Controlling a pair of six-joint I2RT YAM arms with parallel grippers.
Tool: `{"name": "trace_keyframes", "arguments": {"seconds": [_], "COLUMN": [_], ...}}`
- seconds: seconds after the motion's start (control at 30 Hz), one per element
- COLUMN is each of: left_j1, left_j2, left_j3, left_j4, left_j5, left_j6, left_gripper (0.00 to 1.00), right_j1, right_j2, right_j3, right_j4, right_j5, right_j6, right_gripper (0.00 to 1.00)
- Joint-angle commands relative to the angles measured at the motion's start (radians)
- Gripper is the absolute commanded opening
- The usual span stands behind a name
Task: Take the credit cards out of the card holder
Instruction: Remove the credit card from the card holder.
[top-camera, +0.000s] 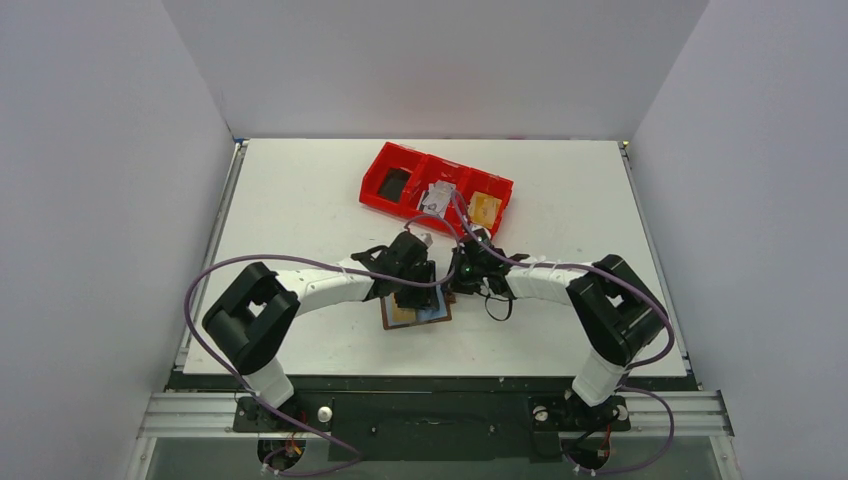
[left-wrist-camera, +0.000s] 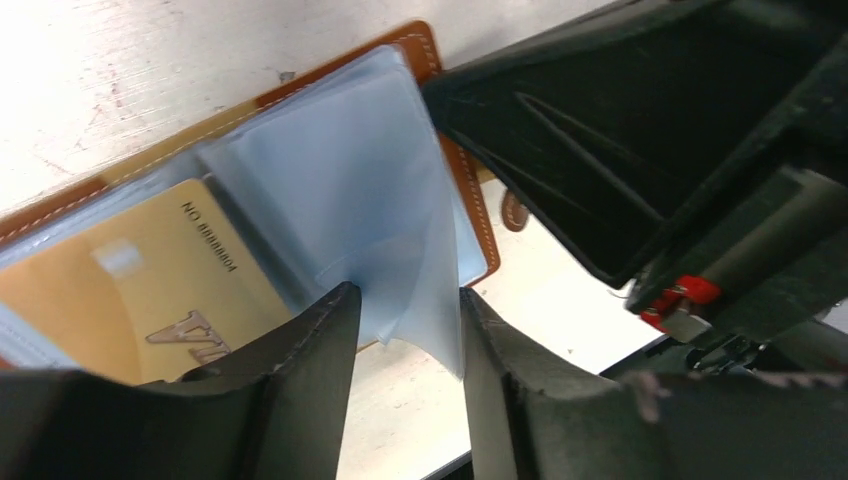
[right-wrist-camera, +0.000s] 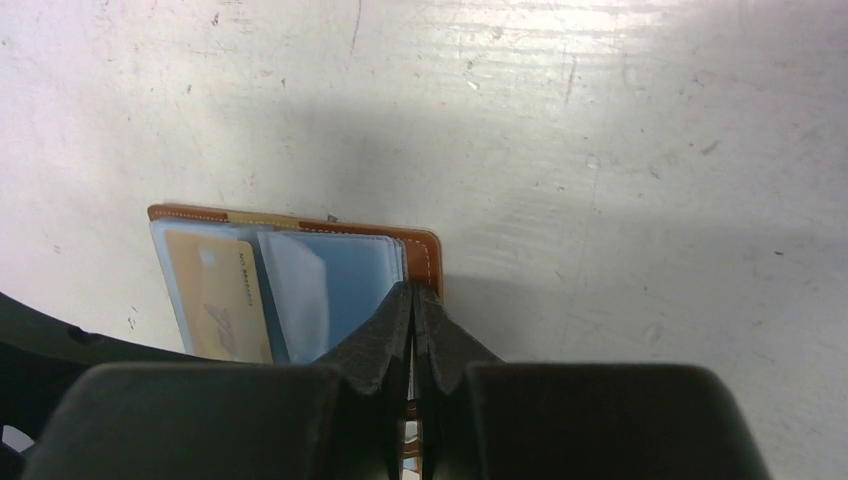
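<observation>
Left tool (left-wrist-camera: 402, 305) looms closest, jaws partly apart around loose clear sleeves (left-wrist-camera: 340, 170) and gripping nothing firmly, probably to fan them off the tan-gold card (left-wrist-camera: 150, 290), which sits pocketed in the open card holder (left-wrist-camera: 455, 175). From the right wrist, the right tool (right-wrist-camera: 413, 300) is pinched fully together on the holder's right edge, seemingly pinning it to the table (right-wrist-camera: 650, 150). Overhead, both tools meet over the holder; a red tray (top-camera: 372, 178) lies beyond.

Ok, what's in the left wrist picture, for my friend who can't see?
An open brown card holder lies on the white table with a gold card inside. The left gripper has its black fingers apart around a loose clear sleeve.
</observation>
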Motion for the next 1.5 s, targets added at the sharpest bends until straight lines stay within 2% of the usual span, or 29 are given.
{"name": "trace_keyframes", "arguments": {"seconds": [0.0,0.33,0.8,1.07,1.13,1.37,1.47], "left_j1": [-0.008,-0.008,0.001,0.096,0.135,0.192,0.201], "left_j2": [0.004,-0.053,-0.212,-0.291,-0.311,-0.339,-0.335], "left_j3": [0.051,0.056,0.066,0.002,-0.032,-0.114,-0.133], "left_j4": [0.061,0.092,0.087,-0.015,-0.021,-0.027,-0.024], "left_j5": [0.02,0.031,0.068,-0.018,-0.014,-0.001,0.001], "left_j6": [0.022,0.035,0.029,-0.026,-0.027,-0.026,-0.026], "left_gripper": [0.4,0.5,0.54,0.54,0.54,0.53,0.5], "right_j1": [0.009,0.006,0.0,-0.005,-0.009,-0.029,-0.03], "right_j2": [0.06,0.059,0.042,-0.026,-0.057,-0.177,-0.217], "right_j3": [0.004,0.007,0.003,0.007,0.015,0.057,0.084], "right_j4": [-0.011,0.004,-0.002,-0.041,-0.067,-0.196,-0.23], "right_j5": [0.009,0.0,0.001,0.016,0.031,0.113,0.133], "right_j6": [-0.008,-0.003,0.006,0.011,0.01,0.019,0.012], "right_gripper": [0.0,0.0,0.0,0.0,0.04,0.35,0.4]}}
